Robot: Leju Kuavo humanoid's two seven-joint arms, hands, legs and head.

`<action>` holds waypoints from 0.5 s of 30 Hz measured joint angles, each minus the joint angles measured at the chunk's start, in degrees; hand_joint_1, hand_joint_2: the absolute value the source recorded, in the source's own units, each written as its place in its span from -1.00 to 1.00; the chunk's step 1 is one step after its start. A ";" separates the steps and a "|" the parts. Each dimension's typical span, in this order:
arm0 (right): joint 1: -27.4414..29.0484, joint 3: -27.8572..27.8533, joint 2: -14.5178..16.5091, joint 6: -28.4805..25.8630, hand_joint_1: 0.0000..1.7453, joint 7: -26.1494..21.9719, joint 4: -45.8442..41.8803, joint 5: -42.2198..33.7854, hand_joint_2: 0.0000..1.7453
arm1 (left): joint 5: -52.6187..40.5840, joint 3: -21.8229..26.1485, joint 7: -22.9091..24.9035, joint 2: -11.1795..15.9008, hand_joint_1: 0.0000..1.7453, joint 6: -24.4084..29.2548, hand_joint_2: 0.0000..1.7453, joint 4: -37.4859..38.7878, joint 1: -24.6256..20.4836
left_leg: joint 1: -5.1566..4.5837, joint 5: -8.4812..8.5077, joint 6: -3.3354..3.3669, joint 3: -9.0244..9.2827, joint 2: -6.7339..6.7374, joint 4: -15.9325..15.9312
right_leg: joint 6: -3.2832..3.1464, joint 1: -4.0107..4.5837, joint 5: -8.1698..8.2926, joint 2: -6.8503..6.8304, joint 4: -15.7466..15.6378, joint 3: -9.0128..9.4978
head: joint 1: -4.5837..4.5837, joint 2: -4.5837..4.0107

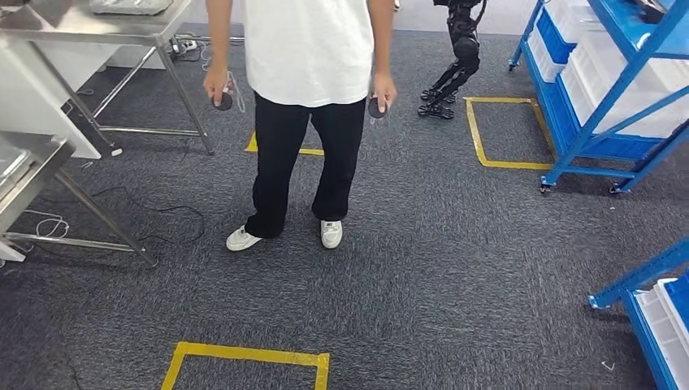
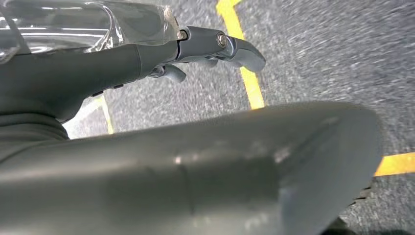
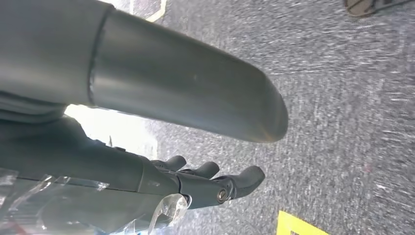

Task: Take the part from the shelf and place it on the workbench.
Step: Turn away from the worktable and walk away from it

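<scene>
I logged grey carpet floor (image 1: 455,268) marked with yellow tape squares (image 1: 248,357). A blue metal shelf rack with white bins (image 1: 605,89) stood on the right, a steel-legged desk (image 1: 106,32) on the left. A person in white shirt and black trousers (image 1: 305,114) stood between. Left hand (image 2: 147,63) and right hand (image 3: 147,176) each lay against clear plastic film; both were open and gripped nothing. I couldn't locate the part.

My right hand (image 3: 161,147) above grey carpet (image 3: 333,112).
Thumb (image 3: 195,93) extended, darker fingers (image 3: 240,178) slightly curled, nothing held; yellow floor tape (image 3: 293,226) shows near my fingertips; clear film (image 3: 169,208) by my palm.
</scene>
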 joint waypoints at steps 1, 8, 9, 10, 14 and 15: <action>0.03 0.13 -0.04 0.00 -1.00 -0.06 0.00 0.14 -1.00 | 0.02 0.00 -0.04 -0.05 -1.00 0.06 -1.00 0.00 -0.31 | -0.10 -0.22 -0.24 -0.04 0.55 0.25 | -0.58 0.16 -0.08 0.59 0.04 -0.13 | 0.01 0.00; -0.37 1.19 -0.11 -0.04 -1.00 -0.18 0.00 0.40 -1.00 | 0.75 -0.02 -0.85 -0.66 -1.00 0.63 -1.00 -0.04 -0.93 | 1.09 -10.08 -2.09 -7.85 -4.68 18.96 | -2.64 0.00 0.54 4.86 0.10 -0.94 | -0.04 0.00; -0.33 1.29 -0.14 -0.08 -1.00 -0.10 0.00 0.29 -1.00 | 0.89 -0.02 -0.64 -0.70 -1.00 0.60 -1.00 -0.04 -0.69 | 1.18 -10.34 -2.08 -8.84 -4.80 20.95 | -2.69 -0.01 0.66 5.69 0.11 -1.07 | -0.05 0.00; -0.26 1.38 -0.20 -0.15 -1.00 -0.04 0.00 0.13 -1.00 | 1.01 -0.02 -0.34 -0.75 -1.00 0.53 -1.00 -0.04 -0.42 | 1.25 -9.36 -1.99 -8.70 -4.91 20.49 | -2.67 -0.03 0.76 6.53 0.12 -1.13 | -0.05 0.00; -0.17 1.56 -0.36 -0.35 -1.00 -0.12 0.00 -0.26 -1.00 | 1.16 -0.02 0.59 -0.84 -1.00 0.39 -1.00 -0.03 0.81 | 1.28 -0.74 -1.18 -2.37 -8.53 4.89 | -2.08 -0.24 1.18 9.64 0.25 -1.46 | -0.12 0.00; -0.12 1.60 -0.39 -0.36 -1.00 -0.05 0.00 -0.31 -1.00 | 1.26 -0.02 0.62 -0.84 -1.00 0.40 -1.00 -0.03 1.11 | 1.22 -0.04 -1.08 -1.80 -9.34 2.99 | -1.79 -0.32 1.36 10.31 0.30 -1.80 | -0.14 0.00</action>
